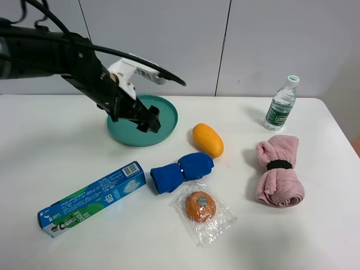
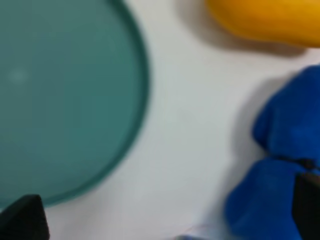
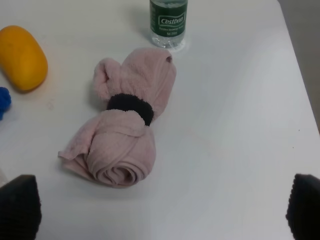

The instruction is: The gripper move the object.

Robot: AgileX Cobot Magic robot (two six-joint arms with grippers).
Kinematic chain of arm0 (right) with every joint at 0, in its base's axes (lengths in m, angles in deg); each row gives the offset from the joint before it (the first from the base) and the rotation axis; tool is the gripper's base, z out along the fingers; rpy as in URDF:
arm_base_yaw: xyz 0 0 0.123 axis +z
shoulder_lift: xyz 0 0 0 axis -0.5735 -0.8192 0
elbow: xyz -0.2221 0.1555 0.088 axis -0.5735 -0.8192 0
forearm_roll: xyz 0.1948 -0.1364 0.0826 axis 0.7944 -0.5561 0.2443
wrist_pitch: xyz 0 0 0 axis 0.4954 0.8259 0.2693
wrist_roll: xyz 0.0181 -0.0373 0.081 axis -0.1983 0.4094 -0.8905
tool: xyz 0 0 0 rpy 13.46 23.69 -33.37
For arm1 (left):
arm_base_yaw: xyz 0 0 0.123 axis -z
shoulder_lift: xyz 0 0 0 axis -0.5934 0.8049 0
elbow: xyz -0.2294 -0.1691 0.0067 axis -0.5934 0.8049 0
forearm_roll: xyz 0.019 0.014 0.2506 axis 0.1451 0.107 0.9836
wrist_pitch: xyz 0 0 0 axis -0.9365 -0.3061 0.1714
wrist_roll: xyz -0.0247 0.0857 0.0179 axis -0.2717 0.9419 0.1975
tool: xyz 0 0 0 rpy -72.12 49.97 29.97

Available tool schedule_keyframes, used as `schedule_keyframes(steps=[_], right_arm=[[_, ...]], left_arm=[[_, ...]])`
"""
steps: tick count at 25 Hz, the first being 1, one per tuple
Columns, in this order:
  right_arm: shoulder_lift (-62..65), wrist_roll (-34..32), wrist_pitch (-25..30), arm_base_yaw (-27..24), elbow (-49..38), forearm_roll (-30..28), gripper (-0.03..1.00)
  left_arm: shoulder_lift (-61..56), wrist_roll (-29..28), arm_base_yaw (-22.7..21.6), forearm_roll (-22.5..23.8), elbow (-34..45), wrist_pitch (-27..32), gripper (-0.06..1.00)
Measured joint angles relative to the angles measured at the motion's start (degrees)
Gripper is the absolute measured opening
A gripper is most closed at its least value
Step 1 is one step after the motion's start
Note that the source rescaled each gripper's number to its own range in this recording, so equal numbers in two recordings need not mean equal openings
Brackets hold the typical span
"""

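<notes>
The royal-blue rolled cloth (image 1: 181,171), cinched by a dark band, lies on the white table near the middle, in front of the teal plate (image 1: 167,110). My left gripper (image 1: 147,118) hangs over the plate, up and to the left of the cloth and apart from it. In the left wrist view its fingertips (image 2: 22,220) stand wide apart, so the left gripper (image 2: 165,215) is open and empty, with the cloth (image 2: 280,165) by one finger. My right gripper (image 3: 162,207) is open and empty; it does not show in the exterior view. An edge of the cloth (image 3: 2,102) shows there.
A yellow mango (image 1: 207,139) lies behind the cloth. A bagged orange (image 1: 200,206) lies in front of it. A toothpaste box (image 1: 93,198) lies front left. A pink rolled towel (image 1: 277,171) and a water bottle (image 1: 280,104) are on the right.
</notes>
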Motion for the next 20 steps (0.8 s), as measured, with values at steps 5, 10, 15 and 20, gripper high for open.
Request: schedule_keyframes(steps=[5,10,15,20], right_arm=[[0.0,0.0,0.0,0.0,0.0,0.0,1.0],[0.0,0.0,0.0,0.0,0.0,0.0,1.0],[0.0,0.0,0.0,0.0,0.0,0.0,1.0],[0.0,0.0,0.0,0.0,0.0,0.0,1.0]], left_arm=[[-3.9,0.1,-6.2,0.7,0.0,1.7,0.99],[-8.3,0.1,-14.1,1.6,0.1,6.2,0.99],[-15.8,1.3,-22.5,2.8,5.1,8.2,0.99],[-25.4,1.3,-29.0,3.1,13.2,8.5,0.99]])
